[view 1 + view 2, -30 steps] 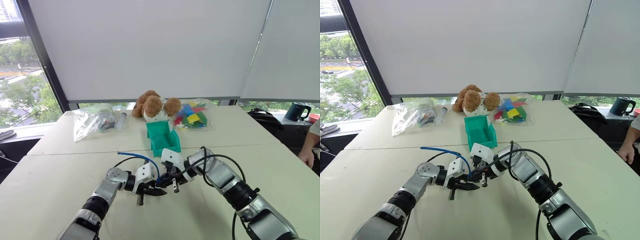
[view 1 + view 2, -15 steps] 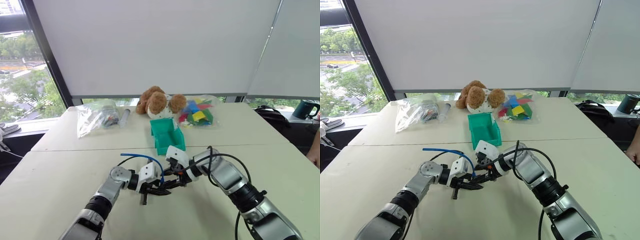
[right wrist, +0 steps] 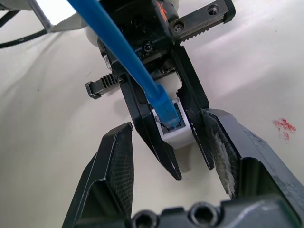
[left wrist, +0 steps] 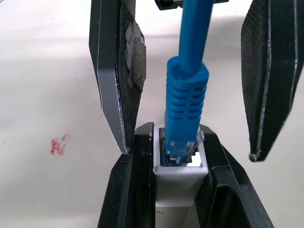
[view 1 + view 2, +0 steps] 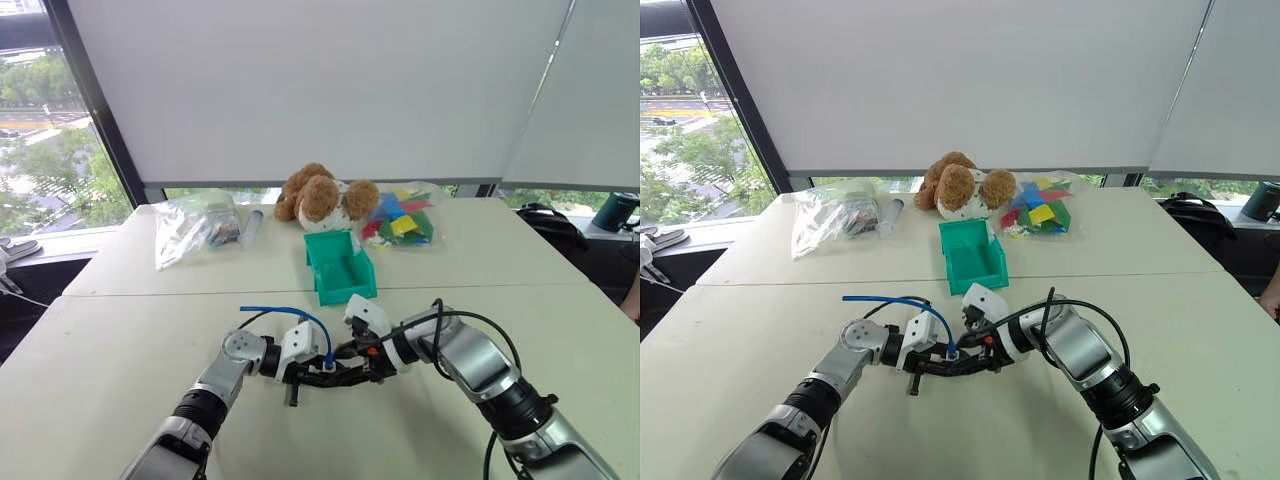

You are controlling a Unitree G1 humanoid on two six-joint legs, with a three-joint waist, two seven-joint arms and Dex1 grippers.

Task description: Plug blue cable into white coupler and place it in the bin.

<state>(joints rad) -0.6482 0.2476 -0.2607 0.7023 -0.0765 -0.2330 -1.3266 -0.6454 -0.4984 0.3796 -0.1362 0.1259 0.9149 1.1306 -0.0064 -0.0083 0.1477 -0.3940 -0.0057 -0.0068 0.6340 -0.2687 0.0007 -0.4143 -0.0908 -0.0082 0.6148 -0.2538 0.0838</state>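
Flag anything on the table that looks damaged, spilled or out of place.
One oddity: a small red smudge stains the white table beside the grippers. The blue cable sits straight in the white coupler.

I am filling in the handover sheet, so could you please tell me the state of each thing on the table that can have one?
blue cable: plug seated in the coupler's socket.
white coupler: clamped in the left end effector.
left end effector: shut on the coupler.
right end effector: open, fingers either side of the cable.
bin: upright, nothing visible inside.
clear bag of coloured pieces: lying beside the teddy bear.
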